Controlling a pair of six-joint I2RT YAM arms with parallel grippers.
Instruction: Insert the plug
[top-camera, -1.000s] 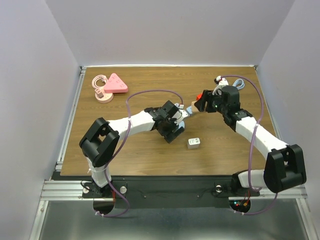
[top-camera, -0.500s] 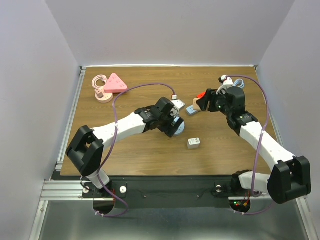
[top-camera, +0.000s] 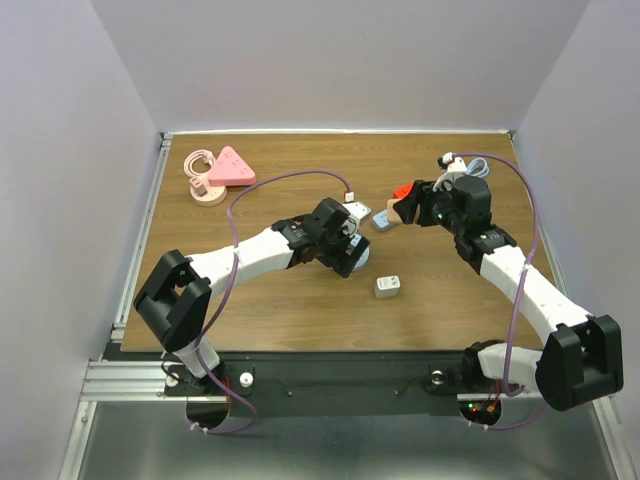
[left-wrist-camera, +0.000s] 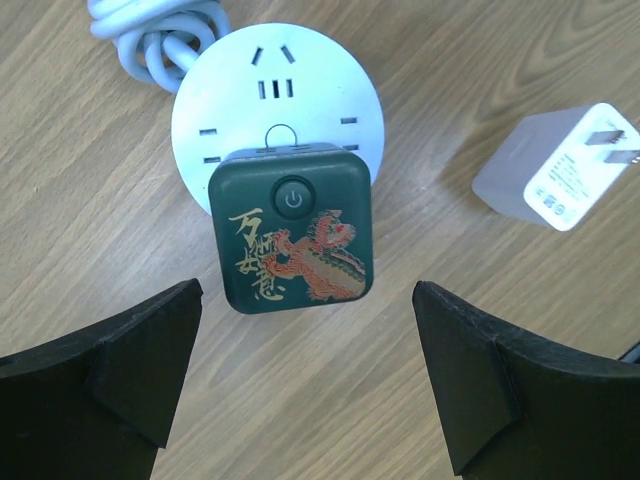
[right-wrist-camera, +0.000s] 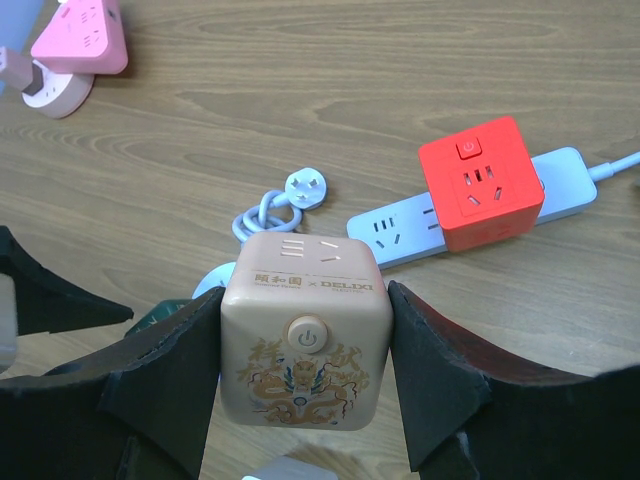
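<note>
Two arms work over the desk (top-camera: 270, 300), both mid-desk toward the far edge. The power strip (right-wrist-camera: 400, 225) lies nearer the right edge and carries a red cube (right-wrist-camera: 480, 185). The round socket (left-wrist-camera: 275, 90) carries a green cube (left-wrist-camera: 290, 230). Right hand (right-wrist-camera: 305, 295) clamps the beige cube (right-wrist-camera: 300, 380) above them. Left hand (left-wrist-camera: 306, 290) gapes wide and empty over the green one. I'd square the beige cube to a free outlet and press straight down. Its prongs are hidden and the target outlet is unclear.

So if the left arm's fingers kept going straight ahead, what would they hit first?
Most likely the dark green cube, which sits centred between the open left fingers, overlapping the round white socket. How far off it is, the picture doesn't show.
</note>
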